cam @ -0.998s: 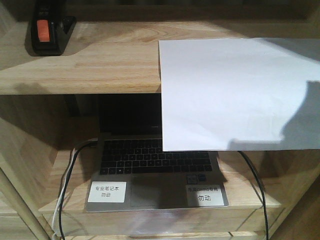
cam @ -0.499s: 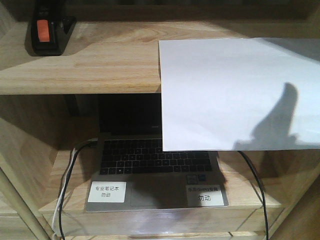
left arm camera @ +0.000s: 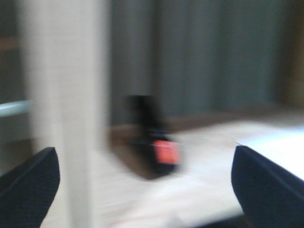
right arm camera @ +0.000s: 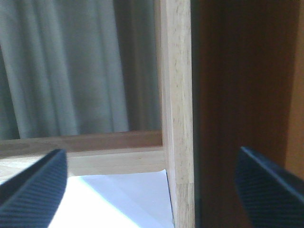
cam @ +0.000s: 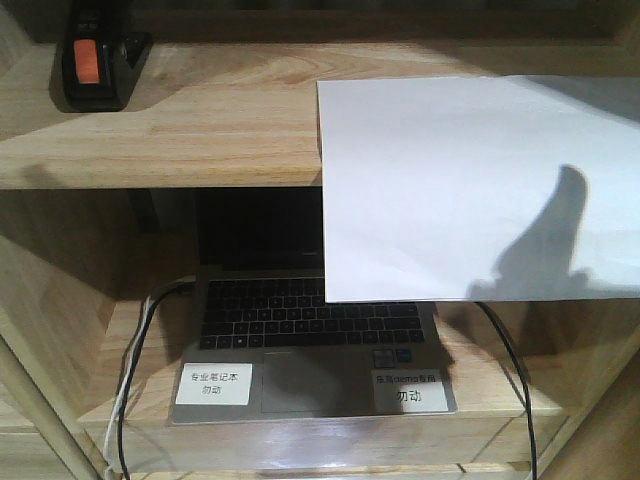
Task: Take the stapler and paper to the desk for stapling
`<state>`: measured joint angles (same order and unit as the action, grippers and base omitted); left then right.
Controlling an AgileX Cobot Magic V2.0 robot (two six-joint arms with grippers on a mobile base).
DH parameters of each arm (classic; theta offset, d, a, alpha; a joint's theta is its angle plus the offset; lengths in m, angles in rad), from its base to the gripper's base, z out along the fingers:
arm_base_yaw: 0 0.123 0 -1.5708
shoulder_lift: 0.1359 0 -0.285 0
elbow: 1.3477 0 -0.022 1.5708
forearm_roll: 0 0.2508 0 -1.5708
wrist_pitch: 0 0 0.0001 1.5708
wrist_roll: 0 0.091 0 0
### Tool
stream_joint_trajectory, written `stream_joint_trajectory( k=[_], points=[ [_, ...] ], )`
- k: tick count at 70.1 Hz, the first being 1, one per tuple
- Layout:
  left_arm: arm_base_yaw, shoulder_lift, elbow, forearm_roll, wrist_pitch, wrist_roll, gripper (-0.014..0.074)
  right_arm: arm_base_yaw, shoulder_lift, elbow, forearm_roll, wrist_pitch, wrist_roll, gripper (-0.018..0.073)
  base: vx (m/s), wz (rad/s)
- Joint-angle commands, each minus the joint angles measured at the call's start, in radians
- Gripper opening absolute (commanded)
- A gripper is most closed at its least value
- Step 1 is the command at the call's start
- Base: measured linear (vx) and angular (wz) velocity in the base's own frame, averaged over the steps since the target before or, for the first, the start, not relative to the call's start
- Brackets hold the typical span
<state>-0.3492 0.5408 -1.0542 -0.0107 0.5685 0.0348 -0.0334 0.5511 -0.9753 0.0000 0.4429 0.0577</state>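
Note:
The black stapler (cam: 95,65) with its orange-red patch stands at the far left of the upper shelf. The white paper (cam: 470,180) lies on the right of that shelf and hangs over the front edge. In the blurred left wrist view my left gripper (left arm camera: 147,190) is open, short of the stapler (left arm camera: 159,147), which sits centred between the fingers, and a corner of the paper (left arm camera: 280,147) shows at right. My right gripper (right arm camera: 152,190) is open and faces the upright beside the paper's (right arm camera: 118,199) right edge. The desk is out of view.
An open laptop (cam: 315,320) with two white labels (cam: 214,383) sits on the lower shelf, cables (cam: 135,360) trailing at both sides. A wooden upright (right arm camera: 178,118) stands between the right fingers. Another wooden post (left arm camera: 61,109) is left of the stapler. A curtain hangs behind.
The gripper's shadow on the paper's lower right has moved in from the right edge. Stapler and paper have stayed in place.

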Motion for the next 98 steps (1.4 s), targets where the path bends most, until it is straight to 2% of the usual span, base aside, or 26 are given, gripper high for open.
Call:
stream_joint_trajectory(
  k=[1, 17, 26, 32, 49, 56, 61, 66, 83, 92, 98],
  points=[
    [-0.081, 0.035, -0.027, -0.009, -0.082, 0.041, 0.0685, -0.005, 0.011, -0.028, -0.008, -0.067, -0.01, 0.0577, 0.0, 0.0],
    [-0.276, 0.098, -0.027, -0.009, -0.083, 0.046, 0.0676, -0.005, 0.011, -0.028, -0.008, -0.068, -0.01, 0.0475, 0.0, 0.0],
    [-0.357, 0.141, -0.027, -0.009, -0.088, 0.046, 0.0665, -0.005, 0.011, -0.028, -0.008, -0.068, -0.01, 0.0436, 0.0, 0.0],
    [-0.379, 0.166, -0.027, -0.009, -0.088, 0.046, 0.066, -0.005, 0.011, -0.028, -0.008, -0.068, -0.01, 0.0419, 0.0, 0.0],
    [-0.379, 0.189, -0.027, -0.017, -0.093, 0.046, 0.0659, -0.005, 0.011, -0.028, -0.008, -0.068, -0.01, 0.0385, 0.0, 0.0],
    [-0.379, 0.191, -0.027, -0.013, -0.129, 0.033, 0.0655, -0.005, 0.011, -0.028, -0.008, -0.068, -0.01, 0.0377, 0.0, 0.0],
    [-0.379, 0.215, -0.038, 0.011, -0.155, -0.014, 0.0652, -0.005, 0.011, -0.028, -0.008, -0.068, -0.01, 0.0377, 0.0, 0.0],
    [-0.379, 0.262, -0.074, 0.079, -0.146, -0.109, 0.065, -0.005, 0.011, -0.028, -0.008, -0.068, -0.01, 0.0377, 0.0, 0.0],
    [-0.379, 0.469, -0.304, 0.391, -0.02, -0.461, 0.0645, -0.005, 0.011, -0.028, -0.008, -0.068, -0.01, 0.0377, 0.0, 0.0],
    [-0.379, 0.566, -0.42, 0.512, 0.026, -0.59, 0.0642, -0.005, 0.011, -0.028, -0.008, -0.068, -0.01, 0.0377, 0.0, 0.0],
    [-0.379, 0.62, -0.485, 0.572, 0.08, -0.632, 0.0642, -0.005, 0.011, -0.028, -0.008, -0.068, -0.01, 0.0377, 0.0, 0.0]
  ],
)
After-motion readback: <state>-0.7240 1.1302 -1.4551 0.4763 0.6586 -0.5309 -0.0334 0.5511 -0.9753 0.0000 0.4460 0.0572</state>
